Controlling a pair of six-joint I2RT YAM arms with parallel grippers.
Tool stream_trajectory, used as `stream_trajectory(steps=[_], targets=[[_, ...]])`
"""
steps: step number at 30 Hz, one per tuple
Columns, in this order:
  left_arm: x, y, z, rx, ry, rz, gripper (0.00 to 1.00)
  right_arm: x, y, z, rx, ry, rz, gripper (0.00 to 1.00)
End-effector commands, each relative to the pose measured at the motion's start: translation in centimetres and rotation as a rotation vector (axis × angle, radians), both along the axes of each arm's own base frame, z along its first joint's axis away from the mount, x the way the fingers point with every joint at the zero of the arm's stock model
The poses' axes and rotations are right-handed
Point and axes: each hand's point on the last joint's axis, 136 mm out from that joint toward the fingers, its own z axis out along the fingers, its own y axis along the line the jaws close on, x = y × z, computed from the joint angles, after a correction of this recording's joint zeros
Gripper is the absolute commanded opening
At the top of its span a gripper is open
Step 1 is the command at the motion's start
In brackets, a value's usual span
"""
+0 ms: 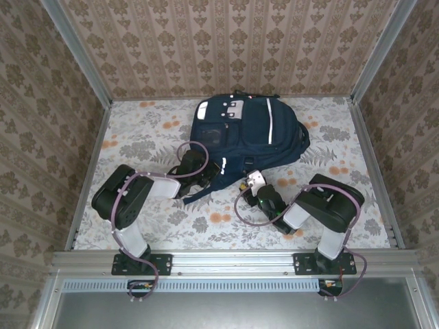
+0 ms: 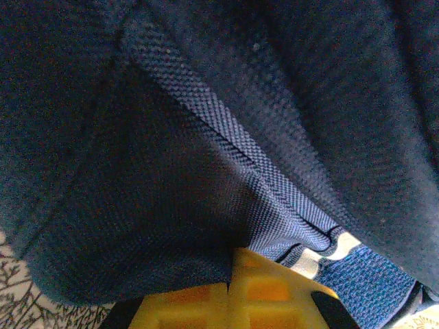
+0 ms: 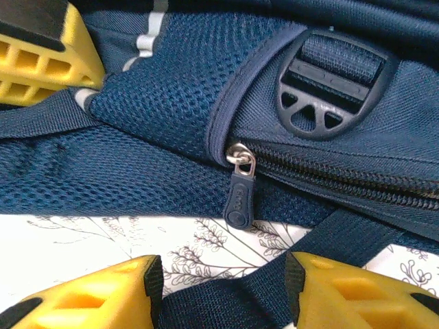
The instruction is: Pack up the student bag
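Student bag (image 1: 254, 130) zipper pull (image 3: 238, 199) clear at right wrist, right claw (image 3: 223, 274) apart; left claw (image 2: 228, 277) together against fabric.

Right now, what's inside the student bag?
Nothing inside shows. The student bag lies on the floral table; the zipper in front of the right gripper looks closed up to its pull, so navy fabric covers any contents.

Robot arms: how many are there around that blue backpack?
2. The left arm reaches to the student bag's near-left corner; the right arm reaches toward its near edge. I see no sign of more.
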Motion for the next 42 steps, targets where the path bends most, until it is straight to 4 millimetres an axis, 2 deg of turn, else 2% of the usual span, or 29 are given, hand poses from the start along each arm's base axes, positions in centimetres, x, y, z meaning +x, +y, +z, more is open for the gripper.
stream_trajectory(steps=[1, 7, 10, 13, 17, 19, 24, 25, 32, 37, 42], targets=[[-1.0, -0.8, -1.3, -0.026, 0.069, -0.05, 0.0, 1.5, 1.0, 1.5, 0.072, -0.053, 0.001, 0.52], [-0.8, -0.3, -1.5, -0.025, 0.071, -0.039, 0.0, 2.9, 1.1, 1.9, 0.093, -0.064, -0.024, 0.48], [-0.7, -0.2, -1.6, -0.026, 0.073, -0.037, 0.0, 3.5, 0.6, 1.9, 0.106, -0.058, -0.049, 0.42], [-0.7, -0.2, -1.7, -0.031, 0.076, -0.034, 0.0, 4.1, 0.6, 1.5, 0.115, -0.042, -0.049, 0.35], [-0.5, -0.2, -1.6, -0.034, 0.074, -0.031, 0.0, 4.1, 0.8, 0.8, 0.119, -0.021, -0.046, 0.31], [-0.5, -0.1, -1.6, -0.033, 0.074, -0.027, 0.0, 3.9, 0.8, 0.3, 0.117, -0.005, -0.044, 0.26], [-0.2, 0.6, -1.7, -0.03, 0.077, -0.006, 0.0, 3.2, 0.2, -0.2, 0.103, 0.007, -0.041, 0.02], [-0.1, 1.0, -1.7, -0.027, 0.077, 0.001, 0.0, 3.0, 0.0, -0.1, 0.093, 0.009, -0.04, 0.0], [0.7, 3.3, -0.9, 0.031, 0.053, 0.053, 0.0, 2.2, -2.4, 0.8, 0.023, 0.012, -0.079, 0.0], [1.2, 5.9, -0.1, 0.102, 0.036, 0.107, 0.0, 2.3, -4.5, 1.4, 0.028, 0.039, -0.142, 0.0], [1.4, 8.4, 0.4, 0.18, 0.043, 0.159, 0.0, 2.4, -5.7, 2.0, 0.027, 0.069, -0.222, 0.0]])
